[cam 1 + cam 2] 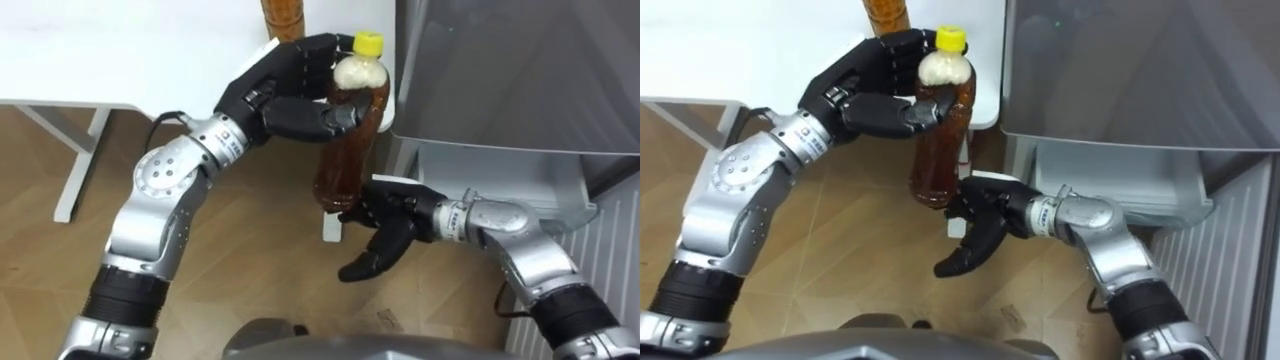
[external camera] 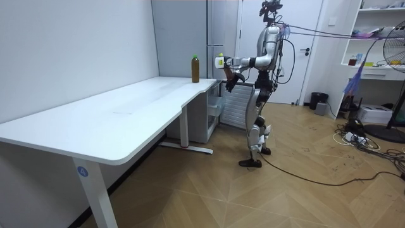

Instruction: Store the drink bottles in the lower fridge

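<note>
A brown tea bottle (image 1: 350,130) with a yellow cap hangs upright in the air, my left hand (image 1: 290,90) curled round its upper half. Beneath its base my right hand (image 1: 385,235) is held with relaxed fingers, holding nothing. A second brown bottle (image 1: 283,18) stands on the white desk (image 1: 120,50) behind the left hand; in the room view this bottle (image 2: 195,68) has a green cap and sits at the desk's far corner. The grey fridge (image 1: 520,70) is at my right, its lower drawer (image 1: 500,180) pulled out. In the room view I stand to the right of desk and fridge.
The desk's white leg (image 1: 80,160) comes down to the wooden floor (image 1: 260,260) at my left. In the room view a fan (image 2: 395,69) and cables lie at the right, and a bin (image 2: 319,100) stands by a door.
</note>
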Tool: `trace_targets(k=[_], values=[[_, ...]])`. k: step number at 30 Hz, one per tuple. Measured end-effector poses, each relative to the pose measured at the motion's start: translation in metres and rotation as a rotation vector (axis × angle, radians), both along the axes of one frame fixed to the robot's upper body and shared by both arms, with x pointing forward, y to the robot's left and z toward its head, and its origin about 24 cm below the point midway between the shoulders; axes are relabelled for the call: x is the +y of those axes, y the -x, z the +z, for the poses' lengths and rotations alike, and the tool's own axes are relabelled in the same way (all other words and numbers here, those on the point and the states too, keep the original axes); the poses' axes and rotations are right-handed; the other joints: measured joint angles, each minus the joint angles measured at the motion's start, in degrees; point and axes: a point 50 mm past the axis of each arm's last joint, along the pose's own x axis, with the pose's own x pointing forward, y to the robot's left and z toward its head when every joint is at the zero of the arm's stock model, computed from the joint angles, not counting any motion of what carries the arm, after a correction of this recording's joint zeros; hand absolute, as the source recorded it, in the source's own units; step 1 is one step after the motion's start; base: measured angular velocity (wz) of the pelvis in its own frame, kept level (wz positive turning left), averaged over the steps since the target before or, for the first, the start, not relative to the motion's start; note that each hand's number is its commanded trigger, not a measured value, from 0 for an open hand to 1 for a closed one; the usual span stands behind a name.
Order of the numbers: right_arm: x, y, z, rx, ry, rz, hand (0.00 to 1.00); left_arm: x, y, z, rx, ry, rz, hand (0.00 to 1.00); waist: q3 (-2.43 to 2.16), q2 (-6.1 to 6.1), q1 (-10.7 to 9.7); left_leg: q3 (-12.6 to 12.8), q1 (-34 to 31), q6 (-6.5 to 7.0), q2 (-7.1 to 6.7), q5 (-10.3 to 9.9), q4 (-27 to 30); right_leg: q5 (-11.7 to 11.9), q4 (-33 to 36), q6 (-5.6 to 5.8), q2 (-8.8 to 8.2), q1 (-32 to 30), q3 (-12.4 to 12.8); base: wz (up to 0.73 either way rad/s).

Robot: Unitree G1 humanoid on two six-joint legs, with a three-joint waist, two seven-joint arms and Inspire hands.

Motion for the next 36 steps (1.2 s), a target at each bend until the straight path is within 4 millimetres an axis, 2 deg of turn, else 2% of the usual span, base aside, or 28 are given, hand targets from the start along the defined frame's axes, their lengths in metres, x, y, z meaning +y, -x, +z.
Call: trace_targets(k=[5, 10, 14, 21, 29, 36], values=[[0.001, 0.004, 0.0, 0.049, -0.044, 0.04, 0.0, -0.001, 0.001, 0.0, 0.005, 0.01, -0.033, 1.0, 0.35, -0.7, 0.05, -0.24, -0.22, 0.07, -0.02, 0.04, 0.08, 0.0, 0.03, 0.0, 0.0, -0.49, -0.14, 0.0], [0.007, 0.009, -0.002, 0.097, -0.084, 0.063, 0.0, -0.004, 0.005, 0.0, 0.007, -0.019, -0.1, 1.0, 0.28, -0.98, -0.1, -0.39, -0.29, 0.07, -0.1, 0.04, 0.12, 0.0, 0.06, 0.0, -0.04, -0.46, -0.4, 0.02], [0.006, 0.019, -0.008, 0.142, -0.122, 0.045, 0.0, -0.007, 0.007, -0.001, 0.014, -0.021, -0.145, 1.0, 0.24, -0.92, -0.01, -0.55, -0.29, 0.07, -0.13, 0.03, 0.11, 0.0, 0.06, 0.0, -0.06, -0.38, -0.65, 0.02], [0.005, 0.024, -0.008, 0.194, -0.192, 0.03, 0.0, -0.018, 0.012, -0.005, 0.042, 0.011, -0.201, 1.0, 0.08, -0.65, 0.01, -0.41, -0.14, 0.06, -0.12, 0.04, 0.12, 0.0, 0.07, 0.0, -0.03, -0.05, 0.05, 0.0], [0.017, 0.036, -0.014, 0.256, -0.283, 0.008, 0.0, -0.033, 0.023, -0.019, 0.106, 0.005, -0.305, 1.0, 0.05, -0.22, -0.03, -0.28, -0.2, 0.07, 0.0, 0.03, 0.22, 0.0, 0.2, 0.0, 0.09, -0.38, 0.27, -0.01], [0.021, 0.044, -0.019, 0.276, -0.261, 0.007, 0.0, -0.029, 0.031, -0.03, 0.169, 0.022, -0.308, 1.0, -0.07, 0.08, -0.52, -0.26, -0.37, 0.08, 0.0, 0.03, 0.17, 0.0, 0.54, 0.0, 0.03, -0.73, 0.23, 0.0]])
